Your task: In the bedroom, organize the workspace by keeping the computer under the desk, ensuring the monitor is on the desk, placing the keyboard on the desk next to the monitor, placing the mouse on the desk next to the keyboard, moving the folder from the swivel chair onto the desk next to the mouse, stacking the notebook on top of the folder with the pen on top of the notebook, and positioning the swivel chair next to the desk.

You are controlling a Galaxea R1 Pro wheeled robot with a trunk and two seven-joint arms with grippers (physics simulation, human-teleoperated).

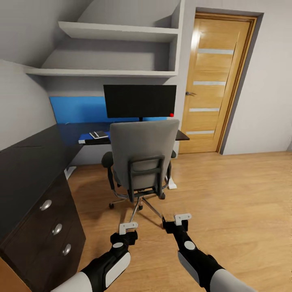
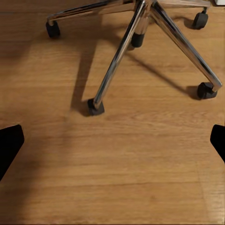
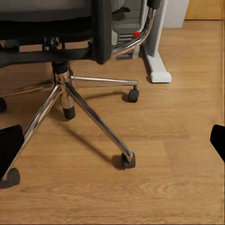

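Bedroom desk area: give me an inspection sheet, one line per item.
Surface: glossy black desk, L-shaped, drawer unit at its near end.
Job's things: monitor upright on the desk; grey chair pulled up to it, back facing the camera; notebook on blue folder on the desk.
Clutter: nothing seen.
End effectors: left end effector and right end effector both open, low over the floor behind the chair.
Cables: nothing seen.
Surroundings: wall shelves, wooden door, wood floor.

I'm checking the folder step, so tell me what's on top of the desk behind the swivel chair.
On the desk stand the monitor and, left of the swivel chair, the blue folder with the notebook on it. The chair back covers the desk's middle, so keyboard and mouse cannot be seen.
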